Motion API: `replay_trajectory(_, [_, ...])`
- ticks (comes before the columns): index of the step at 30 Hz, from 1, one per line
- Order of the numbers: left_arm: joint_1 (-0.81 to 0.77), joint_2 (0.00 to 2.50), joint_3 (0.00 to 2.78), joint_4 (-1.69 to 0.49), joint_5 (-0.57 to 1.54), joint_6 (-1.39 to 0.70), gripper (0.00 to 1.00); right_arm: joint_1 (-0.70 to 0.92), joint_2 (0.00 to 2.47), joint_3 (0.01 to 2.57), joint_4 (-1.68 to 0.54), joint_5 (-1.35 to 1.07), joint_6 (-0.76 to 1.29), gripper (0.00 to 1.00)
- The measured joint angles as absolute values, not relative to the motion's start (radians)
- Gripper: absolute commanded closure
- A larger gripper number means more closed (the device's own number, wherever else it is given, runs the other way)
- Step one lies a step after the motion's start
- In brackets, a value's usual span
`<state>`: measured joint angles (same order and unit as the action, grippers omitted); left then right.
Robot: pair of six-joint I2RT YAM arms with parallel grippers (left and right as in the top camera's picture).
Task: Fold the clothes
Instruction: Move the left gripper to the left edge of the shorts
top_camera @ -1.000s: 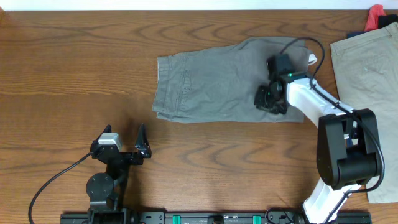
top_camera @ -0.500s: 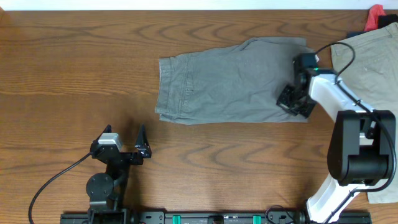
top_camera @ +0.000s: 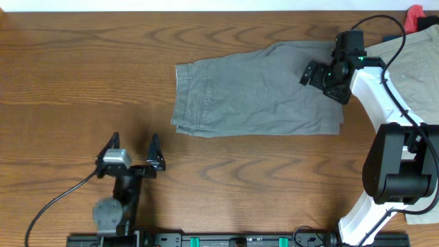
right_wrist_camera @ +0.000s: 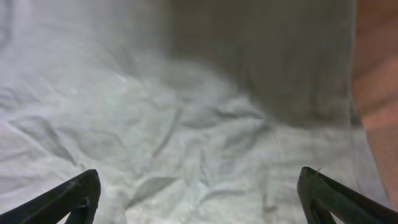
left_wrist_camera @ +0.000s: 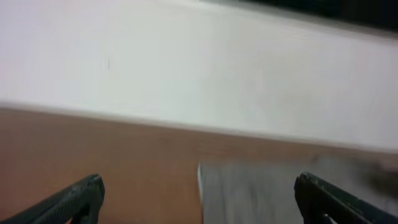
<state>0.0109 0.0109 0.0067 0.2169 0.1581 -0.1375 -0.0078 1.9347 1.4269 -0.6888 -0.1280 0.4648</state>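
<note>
The grey shorts (top_camera: 254, 89) lie folded flat across the middle of the table, waistband end at the left. My right gripper (top_camera: 321, 81) hovers over their right end, open, with nothing between its fingers. In the right wrist view wrinkled grey cloth (right_wrist_camera: 186, 137) fills the frame under the open gripper (right_wrist_camera: 199, 199). My left gripper (top_camera: 134, 143) stands open near the front left, apart from the shorts. In the left wrist view the shorts' left edge (left_wrist_camera: 261, 190) lies ahead of the open gripper (left_wrist_camera: 202, 199).
Khaki trousers (top_camera: 429, 82) lie at the right edge of the table, partly under the right arm. A red item (top_camera: 414, 17) sits at the far right corner. Bare wood table (top_camera: 82, 68) stretches to the left and front of the shorts.
The right gripper swept rightward over the shorts, then let go, opened and moved back over their far right end. The left arm shifted slightly.
</note>
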Motion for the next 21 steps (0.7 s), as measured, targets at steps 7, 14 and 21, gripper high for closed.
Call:
replay_trajectory(7, [0.011, 0.090, 0.026, 0.300, 0.168, -0.134, 0.02, -0.008, 1.935, 1.427, -0.675, -0.140, 0.462, 0.01])
replay_trajectory(14, [0.011, 0.469, 0.333, 0.117, 0.233, -0.101, 0.02, -0.008, 1.935, 1.428, -0.673, -0.142, 0.461, 0.01])
replay_trajectory(21, [0.011, 1.000, 0.846, -0.337, 0.291, -0.051, 0.02, -0.008, 1.935, 1.428, -0.673, -0.143, 0.458, 0.01])
